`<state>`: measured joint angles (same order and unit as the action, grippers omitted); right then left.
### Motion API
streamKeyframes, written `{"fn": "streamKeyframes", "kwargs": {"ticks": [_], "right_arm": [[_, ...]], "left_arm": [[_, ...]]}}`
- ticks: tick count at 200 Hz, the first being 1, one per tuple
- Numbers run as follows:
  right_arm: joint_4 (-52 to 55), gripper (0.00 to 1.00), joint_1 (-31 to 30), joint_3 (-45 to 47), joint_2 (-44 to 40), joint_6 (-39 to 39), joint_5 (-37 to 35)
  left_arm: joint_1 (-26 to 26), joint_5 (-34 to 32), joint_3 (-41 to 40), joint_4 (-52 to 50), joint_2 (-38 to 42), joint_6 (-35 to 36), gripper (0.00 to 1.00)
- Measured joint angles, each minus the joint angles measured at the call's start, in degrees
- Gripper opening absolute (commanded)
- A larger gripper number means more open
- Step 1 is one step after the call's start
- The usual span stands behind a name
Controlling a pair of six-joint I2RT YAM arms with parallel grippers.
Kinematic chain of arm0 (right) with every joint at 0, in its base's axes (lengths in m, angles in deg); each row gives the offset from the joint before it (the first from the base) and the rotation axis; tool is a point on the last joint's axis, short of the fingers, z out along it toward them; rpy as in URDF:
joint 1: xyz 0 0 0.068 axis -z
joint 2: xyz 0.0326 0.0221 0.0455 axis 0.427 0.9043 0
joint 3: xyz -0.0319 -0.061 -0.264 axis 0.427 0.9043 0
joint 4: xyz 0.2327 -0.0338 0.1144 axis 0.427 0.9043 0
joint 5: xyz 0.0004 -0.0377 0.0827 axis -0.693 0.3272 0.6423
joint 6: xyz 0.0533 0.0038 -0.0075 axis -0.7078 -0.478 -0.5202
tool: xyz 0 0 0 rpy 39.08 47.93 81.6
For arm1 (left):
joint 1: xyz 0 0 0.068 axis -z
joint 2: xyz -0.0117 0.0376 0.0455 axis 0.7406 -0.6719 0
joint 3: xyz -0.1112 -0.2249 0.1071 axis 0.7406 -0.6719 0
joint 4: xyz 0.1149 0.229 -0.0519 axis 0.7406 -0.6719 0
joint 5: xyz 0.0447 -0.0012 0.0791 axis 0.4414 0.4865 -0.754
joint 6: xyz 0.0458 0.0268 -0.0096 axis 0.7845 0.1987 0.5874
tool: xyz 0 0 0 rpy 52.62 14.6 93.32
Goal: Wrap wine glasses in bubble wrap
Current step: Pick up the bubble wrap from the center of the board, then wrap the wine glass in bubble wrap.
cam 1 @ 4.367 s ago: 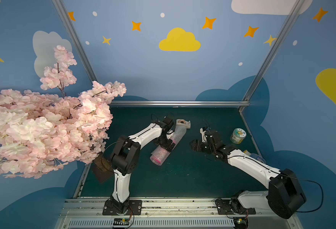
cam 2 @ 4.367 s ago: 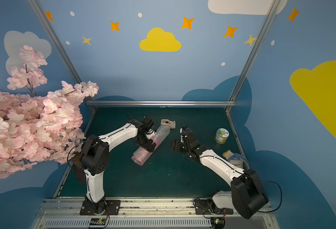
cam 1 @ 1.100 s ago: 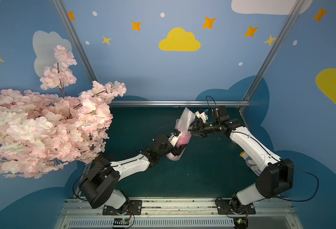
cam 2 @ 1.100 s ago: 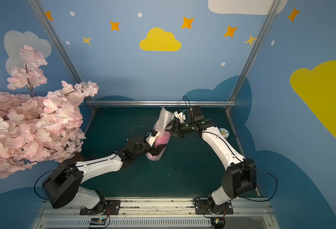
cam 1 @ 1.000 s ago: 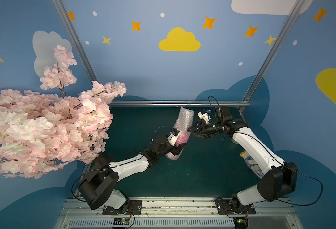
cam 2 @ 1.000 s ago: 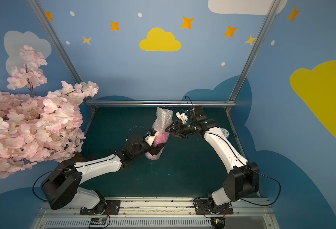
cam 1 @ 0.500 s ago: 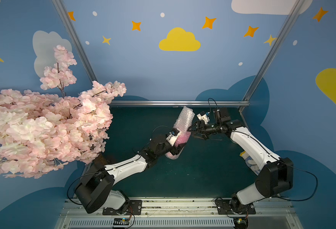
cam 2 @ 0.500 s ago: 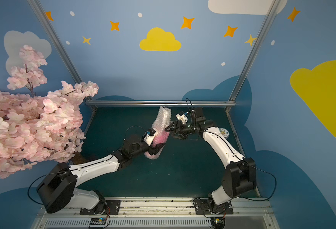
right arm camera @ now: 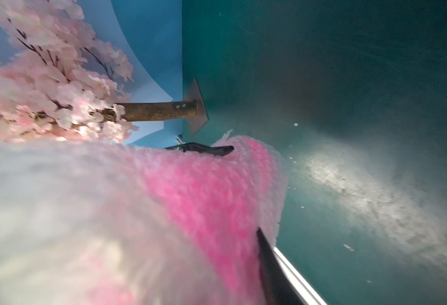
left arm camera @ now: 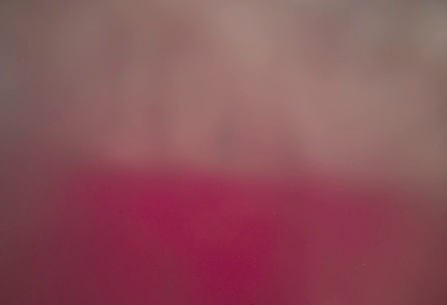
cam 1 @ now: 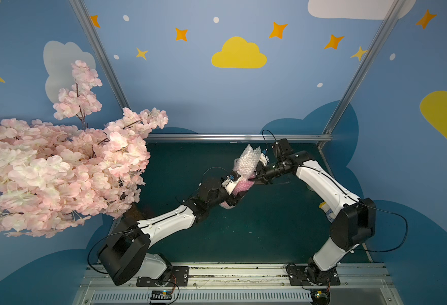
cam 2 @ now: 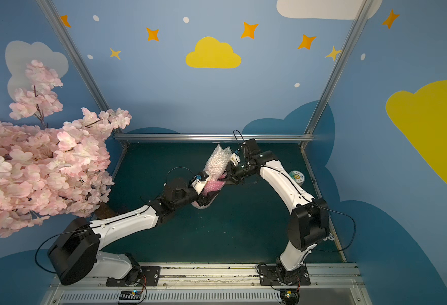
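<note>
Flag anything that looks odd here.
The left wrist view is a pink blur: the goblet apparently sits right against it. The bubble wrap flares loose above the goblet, untucked. Small white flecks dot the table.

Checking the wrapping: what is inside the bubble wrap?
A hot-pink goblet shows through the bubble wrap, low down. Its stem and foot are covered from view.

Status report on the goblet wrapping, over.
Left gripper clamped on goblet through bubble wrap, bundle tilted. Right gripper straddling the wrap mid-bundle, grip unclear. Tin off to the side, not in the way.
</note>
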<state>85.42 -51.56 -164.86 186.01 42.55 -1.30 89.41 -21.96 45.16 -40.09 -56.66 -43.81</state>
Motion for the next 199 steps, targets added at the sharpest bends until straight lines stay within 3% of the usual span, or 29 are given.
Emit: {"fn": "streamKeyframes", "kwargs": {"ticks": [27,45,104,153,177,199], "right_arm": [[1.2,0.08,-0.2,-0.1,0.0,0.4,-2.7],[0.2,0.07,-1.0,1.0,-0.7,-0.7,-4.9],[4.3,0.07,-2.9,1.4,-2.6,-1.1,-18.7],[7.8,0.06,-2.2,1.4,-2.3,-0.2,-30.9],[10.0,0.11,-3.1,-0.4,-0.5,1.2,-36.8],[10.5,0.12,-6.7,-2.0,2.1,2.5,-40.0]], "left_arm": [[0.1,-0.4,1.0,-0.7,-1.1,0.2,0.89],[0.1,-1.1,2.0,-0.9,-1.7,-0.8,0.99],[0.8,-2.4,2.9,-8.9,0.1,-5.1,1.0],[0.4,-2.9,2.4,-17.7,8.1,-8.6,1.0],[-1.8,-1.8,-0.2,-20.2,14.0,-12.6,1.0],[-6.1,-0.1,0.7,-24.7,16.5,-20.5,1.0]]}}
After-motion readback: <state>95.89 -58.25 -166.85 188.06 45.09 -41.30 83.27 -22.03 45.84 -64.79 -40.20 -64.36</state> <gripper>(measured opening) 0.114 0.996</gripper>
